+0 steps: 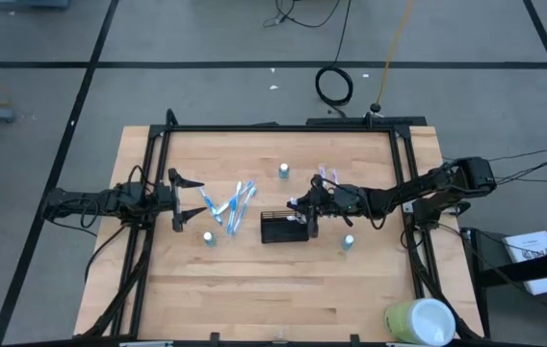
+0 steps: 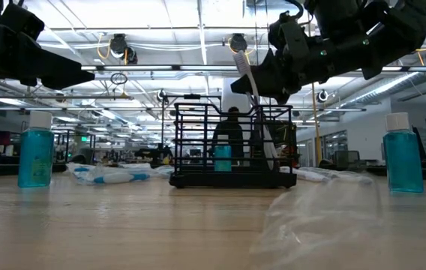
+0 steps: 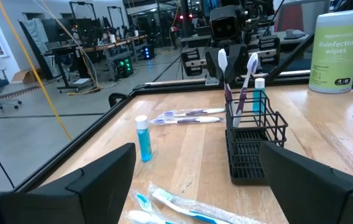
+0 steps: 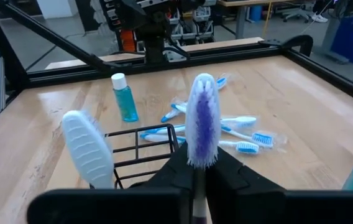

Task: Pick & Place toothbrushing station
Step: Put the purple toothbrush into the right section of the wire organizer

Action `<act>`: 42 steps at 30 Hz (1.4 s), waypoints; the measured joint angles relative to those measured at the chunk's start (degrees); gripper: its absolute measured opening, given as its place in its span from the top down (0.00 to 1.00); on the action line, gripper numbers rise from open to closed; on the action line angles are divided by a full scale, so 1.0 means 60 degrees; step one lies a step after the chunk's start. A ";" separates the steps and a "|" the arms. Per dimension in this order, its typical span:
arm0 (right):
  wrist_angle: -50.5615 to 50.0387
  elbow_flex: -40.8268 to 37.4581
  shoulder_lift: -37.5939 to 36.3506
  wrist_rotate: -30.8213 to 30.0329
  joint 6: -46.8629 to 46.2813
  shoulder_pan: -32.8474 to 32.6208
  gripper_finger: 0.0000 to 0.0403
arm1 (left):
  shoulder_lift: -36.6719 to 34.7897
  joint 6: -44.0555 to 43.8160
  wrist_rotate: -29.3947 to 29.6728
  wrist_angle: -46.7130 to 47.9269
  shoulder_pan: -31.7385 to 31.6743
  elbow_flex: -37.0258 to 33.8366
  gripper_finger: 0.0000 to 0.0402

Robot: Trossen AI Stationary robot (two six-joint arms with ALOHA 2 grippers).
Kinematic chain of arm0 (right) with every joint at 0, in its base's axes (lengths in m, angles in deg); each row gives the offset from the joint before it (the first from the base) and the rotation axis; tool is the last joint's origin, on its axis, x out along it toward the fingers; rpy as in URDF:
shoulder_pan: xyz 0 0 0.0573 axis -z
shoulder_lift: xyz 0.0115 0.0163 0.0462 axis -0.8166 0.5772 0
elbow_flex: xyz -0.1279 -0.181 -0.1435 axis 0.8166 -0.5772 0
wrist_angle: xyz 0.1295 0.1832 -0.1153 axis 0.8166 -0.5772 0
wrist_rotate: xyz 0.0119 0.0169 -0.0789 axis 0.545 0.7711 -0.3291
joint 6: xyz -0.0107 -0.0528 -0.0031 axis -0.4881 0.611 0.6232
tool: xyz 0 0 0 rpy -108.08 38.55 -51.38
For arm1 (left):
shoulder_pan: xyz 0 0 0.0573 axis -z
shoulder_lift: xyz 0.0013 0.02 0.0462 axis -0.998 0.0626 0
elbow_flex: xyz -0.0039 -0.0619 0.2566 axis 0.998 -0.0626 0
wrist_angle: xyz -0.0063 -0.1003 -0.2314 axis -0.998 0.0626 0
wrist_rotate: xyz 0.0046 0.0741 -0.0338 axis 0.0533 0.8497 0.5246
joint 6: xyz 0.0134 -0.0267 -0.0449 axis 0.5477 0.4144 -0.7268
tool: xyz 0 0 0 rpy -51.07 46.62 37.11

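Note:
The toothbrushing station [image 1: 281, 229], a small black wire holder, stands mid-table; it also shows in the low view [image 2: 232, 142] and the left wrist view [image 3: 251, 155]. My right gripper [image 1: 304, 214] hovers over its right end, shut on a purple-bristled toothbrush [image 4: 202, 121]. A white toothbrush [image 4: 86, 149] stands in the holder beside it. My left gripper [image 1: 196, 200] waits open at the table's left, level, with nothing between its fingers [image 3: 89, 186]. My right gripper [image 4: 196, 171] pinches the purple toothbrush's handle just below the head [image 4: 196, 180] between its two fingers. They come nearly level from the table's right, across the handle. The brush stands head up, slightly tilted, its lower end [image 2: 269, 154] down inside the holder.
Loose blue toothbrushes [image 1: 230, 204] lie left of the holder, purple ones [image 1: 329, 175] at its far right. Small blue bottles stand at far centre [image 1: 283, 171], near left [image 1: 209, 238] and near right [image 1: 348, 243]. A wipes tub [image 1: 418, 323] sits at the near right corner. A black frame [image 1: 283, 127] rims the table.

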 joint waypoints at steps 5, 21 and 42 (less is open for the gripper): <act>-0.0018 0.0000 0.0000 0.0000 -0.0122 0.0000 0.90 | -0.0002 0.0000 0.0000 0.0000 -0.0002 0.0000 0.12; 0.0123 0.0000 0.0000 0.0000 -0.0166 0.0011 0.71 | -0.0001 0.0000 0.0000 -0.0002 -0.0004 0.0000 0.13; -0.4160 0.0000 -0.3221 -0.3793 0.0642 0.0078 0.58 | -0.0002 0.0000 0.0000 -0.0001 -0.0003 0.0004 0.12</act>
